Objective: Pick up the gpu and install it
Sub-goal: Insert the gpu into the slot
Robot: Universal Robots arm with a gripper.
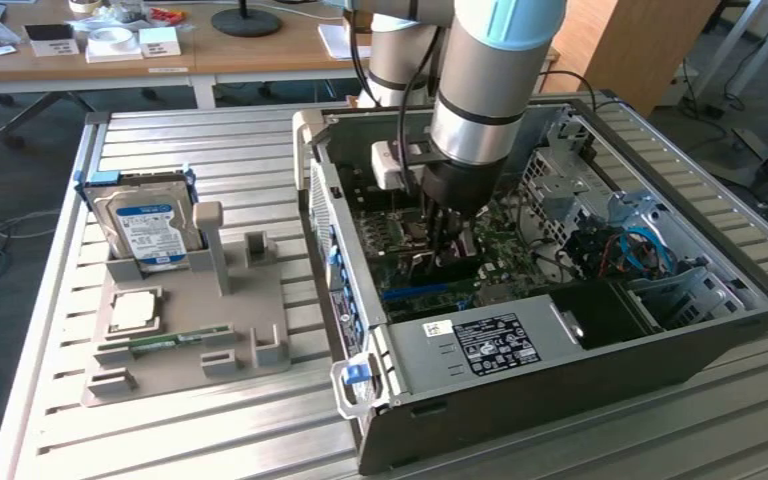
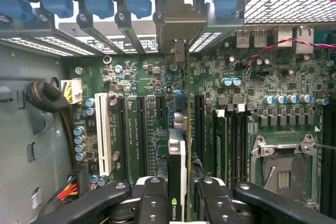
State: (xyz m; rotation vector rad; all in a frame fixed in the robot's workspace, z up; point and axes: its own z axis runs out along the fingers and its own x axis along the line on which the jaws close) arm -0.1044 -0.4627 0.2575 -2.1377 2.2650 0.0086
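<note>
The gpu [image 2: 177, 156] stands edge-on between my fingers [image 2: 152, 195], a thin green board with a black face and a logo near the grip. My gripper [image 2: 178, 187] is shut on it. The card's silver end bracket [image 2: 178, 24] reaches the case's rear slot openings, beside the blue latches. The board hangs in line with the long black expansion slots of the motherboard [image 2: 252, 93]; whether it is seated I cannot tell. In the exterior view my gripper [image 1: 444, 245] reaches down into the open computer case [image 1: 531, 350] with the dark card [image 1: 424, 265] below it.
A grey parts holder [image 1: 184, 335] lies at the exterior view's left with a blue-labelled hard drive [image 1: 151, 225], a processor [image 1: 135, 308] and a memory stick [image 1: 171, 340]. Inside the case are a white slot [image 2: 102, 135], an open processor socket [image 2: 281, 166], a cable bundle [image 2: 47, 98] and drive cages [image 1: 678, 280].
</note>
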